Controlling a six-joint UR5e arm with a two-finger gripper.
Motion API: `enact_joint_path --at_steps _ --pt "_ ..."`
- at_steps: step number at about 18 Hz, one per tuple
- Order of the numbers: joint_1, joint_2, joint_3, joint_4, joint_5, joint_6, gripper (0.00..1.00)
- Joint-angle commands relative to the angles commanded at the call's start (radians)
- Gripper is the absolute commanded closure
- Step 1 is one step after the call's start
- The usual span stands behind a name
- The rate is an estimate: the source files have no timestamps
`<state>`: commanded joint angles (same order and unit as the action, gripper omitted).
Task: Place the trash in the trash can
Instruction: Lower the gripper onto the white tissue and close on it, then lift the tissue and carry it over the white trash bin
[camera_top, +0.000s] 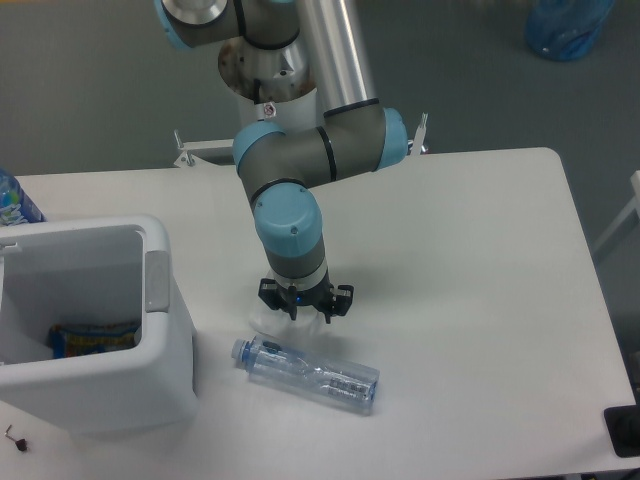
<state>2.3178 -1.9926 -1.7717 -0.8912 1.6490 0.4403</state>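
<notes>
White worktop (470, 260) carries the trash can (165, 350) at its left edge, open side up to receive; clear bottle (308, 372) lies flat near the front edge; gripper (305, 305) sits low over the tissue (262, 318) for pickup, jaws partly open.

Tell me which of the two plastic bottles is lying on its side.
The clear crushed bottle to the right of the trash can, just below the gripper. The blue-labelled bottle at the far left edge stands upright.
</notes>
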Motion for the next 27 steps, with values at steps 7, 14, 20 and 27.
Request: enact_joint_path --at_steps 7,14,20,27 --pt "0.006 0.02 0.005 -0.002 -0.002 0.026 0.93" --pt "0.035 0.126 -0.031 -0.021 -0.009 0.187 0.93" --pt "0.126 0.27 0.006 -0.04 -0.242 0.282 0.93" --pt "0.23 0.345 0.173 -0.04 -0.543 0.028 0.93"
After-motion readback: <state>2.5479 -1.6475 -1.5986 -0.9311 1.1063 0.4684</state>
